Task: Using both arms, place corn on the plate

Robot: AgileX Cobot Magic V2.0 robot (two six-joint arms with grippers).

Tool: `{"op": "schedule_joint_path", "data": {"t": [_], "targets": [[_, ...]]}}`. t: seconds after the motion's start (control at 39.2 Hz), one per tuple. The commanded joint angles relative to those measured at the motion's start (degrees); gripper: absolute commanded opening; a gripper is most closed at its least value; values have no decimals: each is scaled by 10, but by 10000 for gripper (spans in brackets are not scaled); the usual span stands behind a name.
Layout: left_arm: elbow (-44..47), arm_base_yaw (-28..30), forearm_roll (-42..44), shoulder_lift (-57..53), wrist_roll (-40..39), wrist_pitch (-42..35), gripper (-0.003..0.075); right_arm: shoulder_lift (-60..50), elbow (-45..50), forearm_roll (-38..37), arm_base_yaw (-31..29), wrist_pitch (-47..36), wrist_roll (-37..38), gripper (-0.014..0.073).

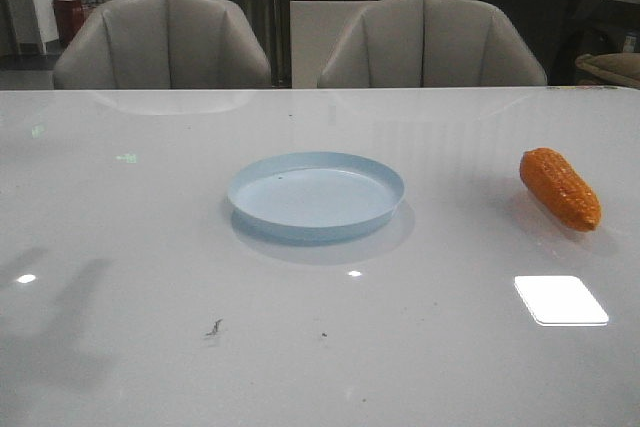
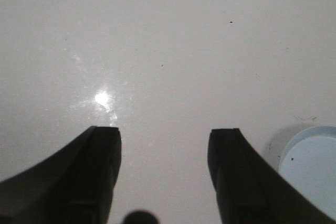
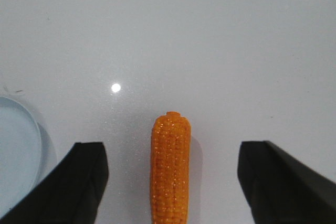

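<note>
The orange corn (image 1: 560,188) lies on the white table at the right, clear of the pale blue plate (image 1: 315,194) in the middle. Part of an arm shows at the top right of the front view. In the right wrist view the corn (image 3: 170,169) lies lengthwise between the wide-open fingers of my right gripper (image 3: 173,153), touching neither, and the plate's rim (image 3: 21,150) shows at one edge. My left gripper (image 2: 164,136) is open and empty over bare table, with the plate's edge (image 2: 310,163) beside one finger.
Two grey chairs (image 1: 165,42) (image 1: 430,42) stand behind the table's far edge. A bright lamp reflection (image 1: 560,299) lies on the table near the corn. Small dark specks (image 1: 214,328) mark the surface in front of the plate.
</note>
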Motion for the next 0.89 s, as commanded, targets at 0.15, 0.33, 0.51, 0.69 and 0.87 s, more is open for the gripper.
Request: {"op": "schedule_joint_path", "data": {"t": [0.15,0.33,0.51,0.69,0.87], "targets": [[222,0,-5,-182,3,-176,440,100,-80,-5,-2,1,-4,624],[382,0,-4,-280,3,-266,440,159,-96,-5,1,7,-4,624],[490,0,0,-350,3,-295,440,201,-96,-7,5,12,-9,624],[528,0,0,-378,3,-295,440,211,-96,-7,5,17,-9,622],[529,0,0,-380,3,-292,440,223,-96,-7,5,18,-9,486]]}}
